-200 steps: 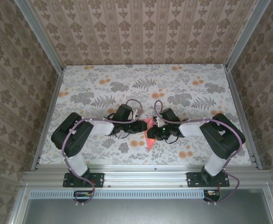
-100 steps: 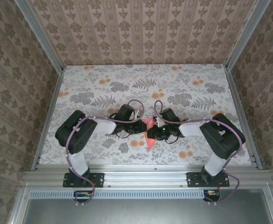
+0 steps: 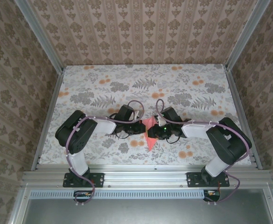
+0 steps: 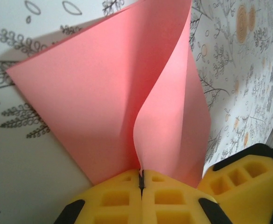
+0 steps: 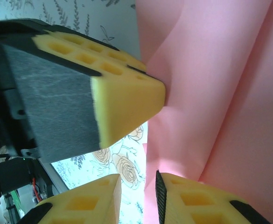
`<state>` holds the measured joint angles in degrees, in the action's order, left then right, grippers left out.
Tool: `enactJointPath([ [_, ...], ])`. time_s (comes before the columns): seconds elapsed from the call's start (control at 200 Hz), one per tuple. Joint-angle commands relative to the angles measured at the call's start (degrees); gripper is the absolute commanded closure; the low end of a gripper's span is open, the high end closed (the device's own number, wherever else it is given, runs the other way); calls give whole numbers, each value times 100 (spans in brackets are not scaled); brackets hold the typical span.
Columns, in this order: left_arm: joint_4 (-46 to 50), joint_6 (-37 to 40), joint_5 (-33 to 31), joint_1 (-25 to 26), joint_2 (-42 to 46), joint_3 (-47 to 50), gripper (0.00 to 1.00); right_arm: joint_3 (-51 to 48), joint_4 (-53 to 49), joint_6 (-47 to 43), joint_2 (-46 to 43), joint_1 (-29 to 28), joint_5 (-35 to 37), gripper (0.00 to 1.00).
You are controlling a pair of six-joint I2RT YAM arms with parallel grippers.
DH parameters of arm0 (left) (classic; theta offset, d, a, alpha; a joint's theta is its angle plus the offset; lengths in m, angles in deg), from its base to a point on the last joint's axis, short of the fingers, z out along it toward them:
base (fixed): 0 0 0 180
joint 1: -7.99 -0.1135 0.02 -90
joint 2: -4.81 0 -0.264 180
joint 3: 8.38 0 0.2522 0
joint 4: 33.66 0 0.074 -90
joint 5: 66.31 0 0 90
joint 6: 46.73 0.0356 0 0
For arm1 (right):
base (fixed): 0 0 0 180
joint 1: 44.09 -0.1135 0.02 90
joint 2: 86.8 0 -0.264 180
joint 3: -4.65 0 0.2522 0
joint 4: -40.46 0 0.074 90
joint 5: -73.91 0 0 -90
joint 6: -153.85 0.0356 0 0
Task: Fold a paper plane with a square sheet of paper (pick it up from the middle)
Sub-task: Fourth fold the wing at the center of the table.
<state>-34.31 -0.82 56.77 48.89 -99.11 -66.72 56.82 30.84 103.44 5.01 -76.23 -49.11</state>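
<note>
The salmon-pink sheet of paper [image 3: 149, 136] is folded and stands up off the table between the two grippers, its point toward the near edge. My left gripper [image 3: 142, 127] is shut on it: in the left wrist view the yellow pads [image 4: 117, 196] pinch the paper's lower edge [image 4: 142, 179], and two pink flaps [image 4: 127, 93] fan upward. My right gripper [image 5: 138, 198] is open beside the paper [image 5: 220, 93], with floral cloth visible in the gap. Its one finger [image 5: 197, 203] lies against the pink surface. The left gripper's fingers [image 5: 127, 98] press the sheet from the other side.
The table [image 3: 103, 88] wears a floral cloth with small orange flower prints [image 3: 137, 143] near the paper. Aluminium rails [image 3: 145, 175] edge the front and sides, with patterned walls behind. One finger of the right gripper [image 4: 248, 175] sits close beside the left pads.
The right arm's elbow has swung outward to the right and toward the near edge. The left arm shifted slightly earlier. The paper stays at the same spot.
</note>
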Motion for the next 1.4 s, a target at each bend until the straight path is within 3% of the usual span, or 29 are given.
enactJointPath([
  [0.0, 230, 239, -45, 39, 64, 140, 100, -10, -261, -116, -252, -5, 154, 71],
  [0.535, 255, 470, -126, 10, 133, 300, 100, 545, -544, -353, 207, 310, 375, 74],
  [1.395, 0, 714, -92, -116, 65, 574, 100, 1357, -374, -528, 1458, 550, 7, 75],
])
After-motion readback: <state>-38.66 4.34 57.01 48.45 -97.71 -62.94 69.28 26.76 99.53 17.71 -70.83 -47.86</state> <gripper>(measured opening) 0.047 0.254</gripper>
